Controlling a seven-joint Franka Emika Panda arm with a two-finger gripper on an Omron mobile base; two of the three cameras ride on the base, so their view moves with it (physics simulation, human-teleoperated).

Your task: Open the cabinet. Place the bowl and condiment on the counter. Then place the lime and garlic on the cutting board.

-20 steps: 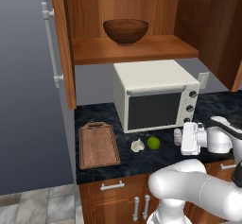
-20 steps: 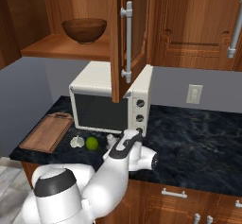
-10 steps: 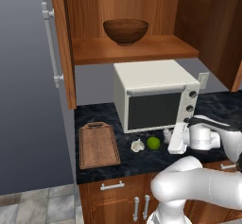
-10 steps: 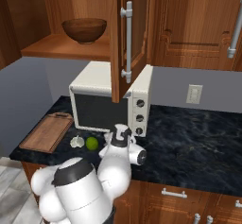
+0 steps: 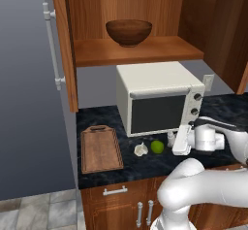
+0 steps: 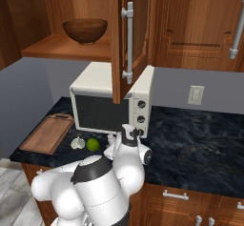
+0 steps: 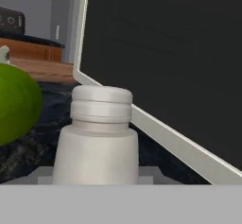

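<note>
Cabinet point(image 5: 63, 44) doors stand swung open above us, and the bowl point(image 5: 129, 31) sits on the lower shelf inside, directly over the white microwave point(image 5: 160, 103). Down on the counter point(image 6: 200, 134) we see the cutting board point(image 5: 100, 149) lying bare at the left, handle slot toward the wall. Just right of it sits the garlic point(image 5: 141, 149), with the lime point(image 5: 157, 147) close beside it, both in front of the microwave door and off the board. Our gripper point(image 5: 175, 140) reaches in low from the right, level with the counter, and the condiment point(image 7: 97, 133) stands upright right at its tip — the hand view looks at the ribbed white cap and body at close range, with the dark microwave glass behind it and the lime at the left edge. We cannot tell from any view whether the fingers are spread around the bottle, pinching it, or merely near it; the tips themselves are hidden. In the right base view the bottle is mostly covered by our own arm, beside the lime and in front of the microwave's glass door.
</note>
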